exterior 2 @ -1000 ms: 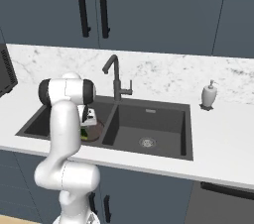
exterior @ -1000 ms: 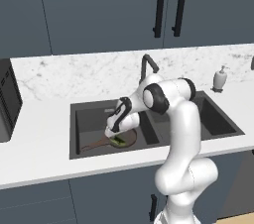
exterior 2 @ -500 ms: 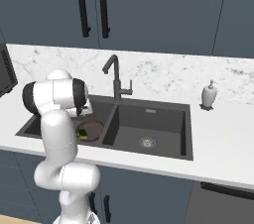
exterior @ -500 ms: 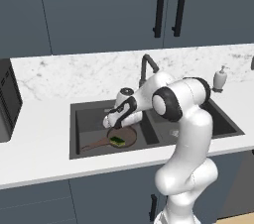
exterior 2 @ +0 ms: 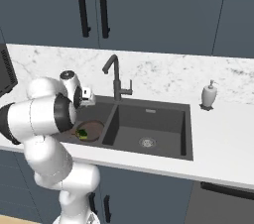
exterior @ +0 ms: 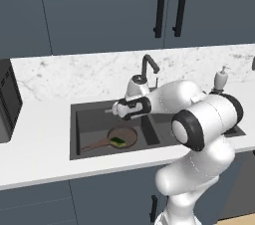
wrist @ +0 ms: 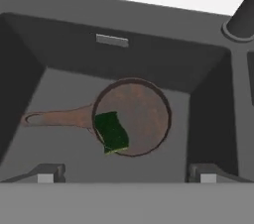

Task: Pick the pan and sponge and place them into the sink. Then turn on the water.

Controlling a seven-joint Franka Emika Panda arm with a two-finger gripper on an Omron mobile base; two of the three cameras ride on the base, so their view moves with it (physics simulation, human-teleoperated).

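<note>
pan + sponge already sitting in left sink basin, sponge on pan. gripper wide open, empty, above. Next imo: faucet handle, water on.

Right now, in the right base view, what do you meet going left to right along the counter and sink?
Sponge in the pan → faucet → drain of the other basin → soap bottle.

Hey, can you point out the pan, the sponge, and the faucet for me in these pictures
pan (wrist: 146,119), hand view, on the bare brown bottom of the pan.
sponge (wrist: 112,132), hand view, on its dark green top layer.
faucet (exterior 2: 116,77), right base view, on the upright dark neck.
</note>
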